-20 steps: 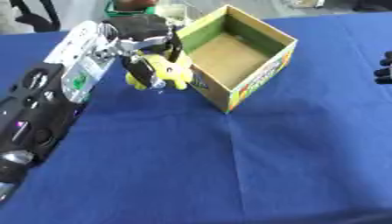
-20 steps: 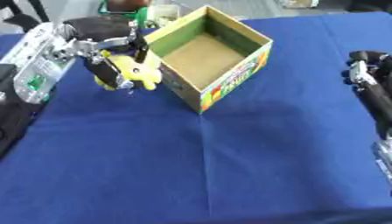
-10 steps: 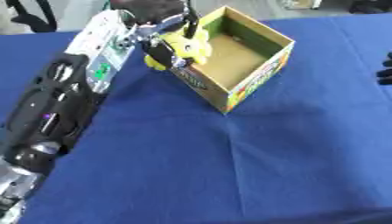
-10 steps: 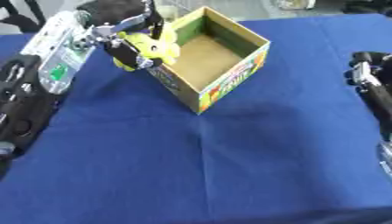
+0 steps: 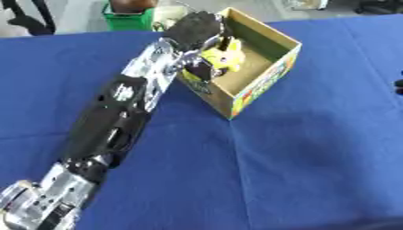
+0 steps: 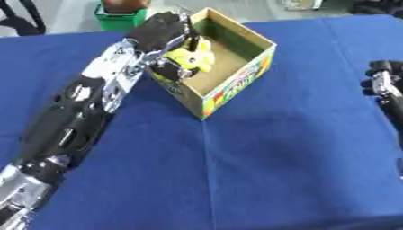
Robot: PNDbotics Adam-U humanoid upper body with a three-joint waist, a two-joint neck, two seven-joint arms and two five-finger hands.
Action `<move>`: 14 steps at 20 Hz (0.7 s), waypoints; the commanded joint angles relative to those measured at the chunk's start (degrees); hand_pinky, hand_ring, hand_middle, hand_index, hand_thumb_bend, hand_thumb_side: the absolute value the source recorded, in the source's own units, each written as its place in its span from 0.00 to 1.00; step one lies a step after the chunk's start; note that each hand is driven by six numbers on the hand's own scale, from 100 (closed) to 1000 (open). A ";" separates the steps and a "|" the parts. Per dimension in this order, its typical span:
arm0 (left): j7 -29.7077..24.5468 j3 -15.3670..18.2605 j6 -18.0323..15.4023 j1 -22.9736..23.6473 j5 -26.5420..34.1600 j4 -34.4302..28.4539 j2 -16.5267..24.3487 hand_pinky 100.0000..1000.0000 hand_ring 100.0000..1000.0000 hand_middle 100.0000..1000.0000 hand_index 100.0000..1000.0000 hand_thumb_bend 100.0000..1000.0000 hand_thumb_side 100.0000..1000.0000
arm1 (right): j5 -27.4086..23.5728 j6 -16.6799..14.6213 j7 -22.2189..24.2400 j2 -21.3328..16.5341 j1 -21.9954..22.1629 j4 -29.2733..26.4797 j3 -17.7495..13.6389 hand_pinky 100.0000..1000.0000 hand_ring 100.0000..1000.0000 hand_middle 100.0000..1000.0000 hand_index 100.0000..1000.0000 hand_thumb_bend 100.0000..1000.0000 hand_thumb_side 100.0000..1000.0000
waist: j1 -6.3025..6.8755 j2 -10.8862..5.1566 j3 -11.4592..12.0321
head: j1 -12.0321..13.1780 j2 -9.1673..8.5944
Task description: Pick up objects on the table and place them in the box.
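Box (image 5: 264,76): cardboard, open-topped, on the blue table (image 5: 299,157).
Left hand (image 5: 193,29): we see fingers curled round a yellow toy (image 5: 222,56), held over the box's near wall.
Right hand (image 6: 379,81): at the right edge; we cannot tell its fingers.

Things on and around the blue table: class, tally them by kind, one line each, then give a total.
Yellow toys: 1, held over the box by the left hand
Cardboard boxes: 1
Green containers behind the table: 1
Robot hands in view: 2, the right hand at the right edge
Total: 5
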 commanded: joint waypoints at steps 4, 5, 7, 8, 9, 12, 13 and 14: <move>9.42 1.08 0.49 -1.57 -6.74 0.86 -0.97 0.23 0.08 0.12 0.24 0.40 0.00 | -0.23 -0.09 0.44 -0.99 -1.12 -0.38 -0.06 0.57 0.56 0.55 0.66 0.00 0.54 | 0.01 -0.70 -0.71 | 0.67 -0.76; 10.24 1.06 0.34 -1.55 -7.78 1.06 -1.07 0.25 0.11 0.13 0.25 0.41 0.00 | -0.23 -0.11 0.45 -0.97 -1.17 -0.37 -0.06 0.57 0.56 0.55 0.66 0.00 0.54 | 0.05 -0.68 -0.81 | 0.72 -0.78; 11.59 1.00 -0.06 -1.47 -9.89 1.35 -1.26 0.30 0.16 0.17 0.28 0.47 0.00 | -0.25 -0.12 0.50 -0.92 -1.25 -0.34 0.00 0.57 0.56 0.55 0.66 0.00 0.54 | 0.12 -0.62 -0.99 | 0.80 -0.79; 12.08 0.90 -0.40 -1.45 -11.03 1.43 -1.32 0.34 0.19 0.19 0.31 0.53 0.00 | -0.25 -0.12 0.54 -0.90 -1.26 -0.32 0.04 0.57 0.56 0.55 0.66 0.00 0.54 | 0.16 -0.60 -1.07 | 0.83 -0.79; 12.51 0.90 -0.69 -1.41 -12.03 1.49 -1.36 0.40 0.25 0.24 0.35 0.62 0.00 | -0.25 -0.12 0.56 -0.88 -1.26 -0.29 0.05 0.57 0.56 0.55 0.66 0.00 0.54 | 0.18 -0.58 -1.12 | 0.85 -0.78; 13.48 0.85 -1.33 -1.48 -14.88 1.17 -1.24 0.53 0.43 0.41 0.47 0.70 0.00 | -0.24 -0.15 0.56 -0.85 -1.20 -0.21 0.02 0.57 0.56 0.55 0.66 0.00 0.54 | 0.25 -0.58 -1.20 | 0.82 -0.77; 13.55 0.78 -1.55 -1.58 -15.92 0.95 -1.12 0.58 0.49 0.46 0.49 0.70 0.00 | -0.24 -0.17 0.54 -0.86 -1.18 -0.19 0.00 0.57 0.56 0.55 0.66 0.00 0.54 | 0.27 -0.60 -1.20 | 0.81 -0.77; 13.60 0.61 -1.80 -1.75 -17.32 0.51 -0.94 0.63 0.55 0.52 0.52 0.70 0.00 | -0.24 -0.18 0.55 -0.88 -1.16 -0.17 0.01 0.57 0.56 0.55 0.66 0.00 0.54 | 0.30 -0.64 -1.18 | 0.81 -0.76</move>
